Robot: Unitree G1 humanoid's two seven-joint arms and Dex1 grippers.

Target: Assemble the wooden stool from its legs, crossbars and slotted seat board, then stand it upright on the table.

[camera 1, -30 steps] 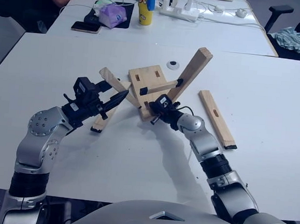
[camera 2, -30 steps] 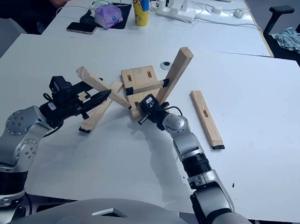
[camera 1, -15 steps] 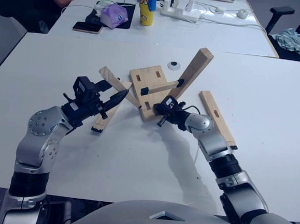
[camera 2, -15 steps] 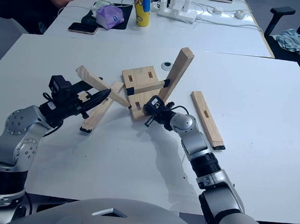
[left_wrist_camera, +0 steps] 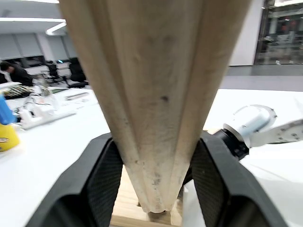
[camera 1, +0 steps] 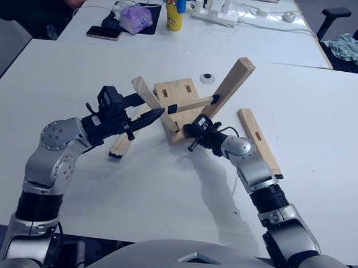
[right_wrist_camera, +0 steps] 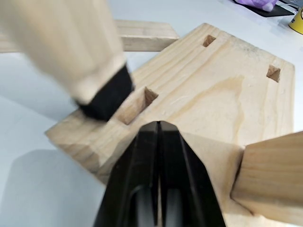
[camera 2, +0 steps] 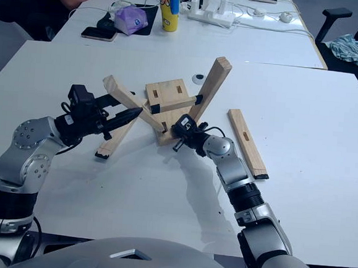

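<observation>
Left gripper (camera 1: pixel 149 114): clenched on a wooden leg (camera 1: pixel 143 90), held tilted above the table (camera 1: pixel 162 195).
Leg cap (right_wrist_camera: pixel 106 94): at a slot rim in the seat board (right_wrist_camera: pixel 222 90).
Right gripper (right_wrist_camera: pixel 158 125): closed, gripping nothing, tips on the board.
Seat board: mid-table, carrying a tilted leg (camera 1: pixel 234 81) with crossbar (camera 1: pixel 190 104).
Spare leg (camera 1: pixel 260 142): flat, right of the board.

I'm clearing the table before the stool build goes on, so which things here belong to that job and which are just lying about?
Job: seat board, held leg in the left claw, leaning leg, crossbar, flat leg on the right, flat leg under the left arm.
Lying about: phone, purple pouch, yellow bottle, power strip, small round disc.
</observation>
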